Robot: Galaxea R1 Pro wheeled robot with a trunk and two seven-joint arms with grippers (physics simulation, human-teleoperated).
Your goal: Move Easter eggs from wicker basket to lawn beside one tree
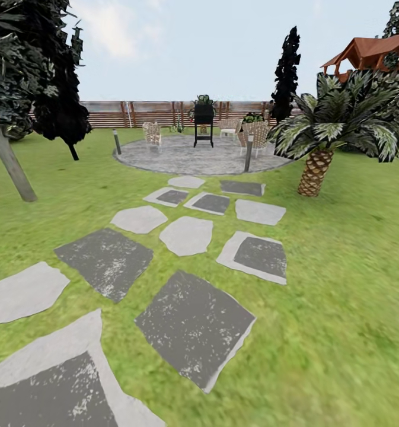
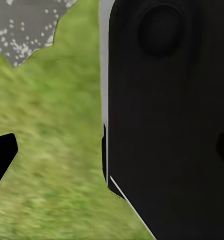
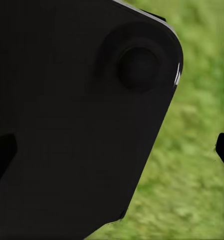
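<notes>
A black robot body part [image 2: 166,110] fills the foreground of the left wrist view, with a dark fingertip [image 2: 2,157] of the left tool at the edge; whether either tool is open or closed cannot be told. Below lies the lawn [image 1: 341,284]. Stepping stones [image 1: 193,323] lead to a round grey patio [image 1: 187,157]. Left of the patio stands a grey-trunked tree [image 1: 12,163]; to the patio's right stands a palm [image 1: 335,127]. Behind the patio runs a wooden fence [image 1: 146,112].
</notes>
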